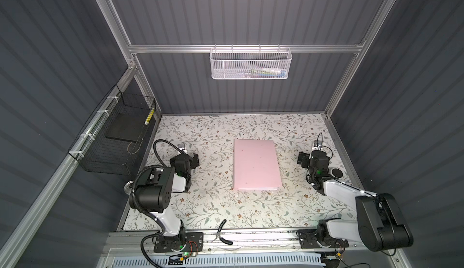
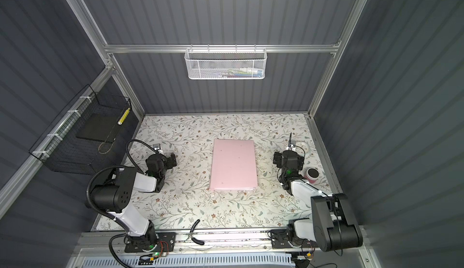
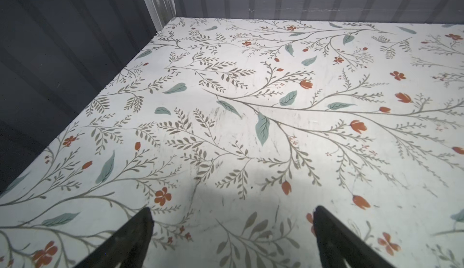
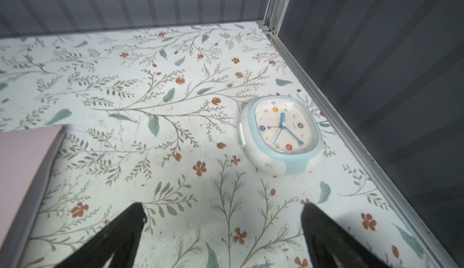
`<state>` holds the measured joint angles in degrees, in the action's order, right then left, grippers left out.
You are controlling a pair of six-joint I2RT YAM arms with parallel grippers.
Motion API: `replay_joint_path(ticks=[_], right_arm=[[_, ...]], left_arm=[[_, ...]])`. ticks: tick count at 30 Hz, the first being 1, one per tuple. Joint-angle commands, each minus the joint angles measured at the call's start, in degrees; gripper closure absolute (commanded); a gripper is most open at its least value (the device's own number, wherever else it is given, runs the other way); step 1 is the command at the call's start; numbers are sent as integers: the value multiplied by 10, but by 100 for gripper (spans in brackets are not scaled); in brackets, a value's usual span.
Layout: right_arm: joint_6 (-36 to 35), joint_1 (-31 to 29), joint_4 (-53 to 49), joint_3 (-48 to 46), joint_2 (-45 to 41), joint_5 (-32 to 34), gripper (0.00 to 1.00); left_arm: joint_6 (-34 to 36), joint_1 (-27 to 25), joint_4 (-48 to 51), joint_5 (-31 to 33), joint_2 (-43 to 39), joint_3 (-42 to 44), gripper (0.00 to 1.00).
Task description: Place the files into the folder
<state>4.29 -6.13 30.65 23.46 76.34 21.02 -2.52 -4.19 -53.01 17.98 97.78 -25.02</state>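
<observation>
Both hands stand with the fingers spread wide and hold nothing. The left hand [image 3: 232,211] shows only the flowered surface [image 3: 251,128] between its two black fingers, and the right hand [image 4: 223,207] shows the same (nothing is pinched, nothing is touched).

Going outward from the right hand, the folder [image 4: 17,168] comes first. Its pink corner lies near on the inner side, while a small clock [image 4: 281,133] lies on the outer side, toward the wall. The left wrist view does not catch the folder at all.

In both top views the folder [image 1: 256,165] lies closed and flat in the middle of the surface, between the two hands. Its long axis runs from my near edge toward the back wall. So it lies to the right of the left hand and to the left of the right hand. The gap on the right side is the smaller, so I judge the right arm the nearer one.

At the near short end I take the thin white strip under the cover for the files [image 1: 273,188]. I see no loose sheets on the surface. By my judgement they are already inside, and any coming move would go sideways to a long edge.
</observation>
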Motion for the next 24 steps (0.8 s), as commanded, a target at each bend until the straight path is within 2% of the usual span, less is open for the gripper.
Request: replay_joint_path(ticks=[1, 2, 4, 5, 7, 10, 12, 24], right_arm=[[-51, 5, 114, -6, 6, -14, 1], [-64, 10, 224, -49, 19, -30, 1], [-44, 24, 394, -115, 64, -16, 1], [-33, 36, 404, -127, 66, -44, 1], [-34, 40, 393, -103, 89, -48, 1], [-7, 63, 250, -53, 66, -81, 1], [1, 74, 284, -60, 78, -86, 1], [-1, 69, 286, -63, 74, -78, 1]], left_arm=[[7, 1, -2, -8, 0, -10, 0], [7, 1, -8, -8, 2, -9, 0], [9, 0, -16, -8, 5, -8, 0], [8, 0, -11, -8, 3, -9, 0], [9, 0, -12, -7, 4, -9, 0], [9, 0, -10, -8, 3, -10, 0], [9, 0, -9, -8, 4, -10, 0], [11, 0, -4, -8, 6, -14, 0]])
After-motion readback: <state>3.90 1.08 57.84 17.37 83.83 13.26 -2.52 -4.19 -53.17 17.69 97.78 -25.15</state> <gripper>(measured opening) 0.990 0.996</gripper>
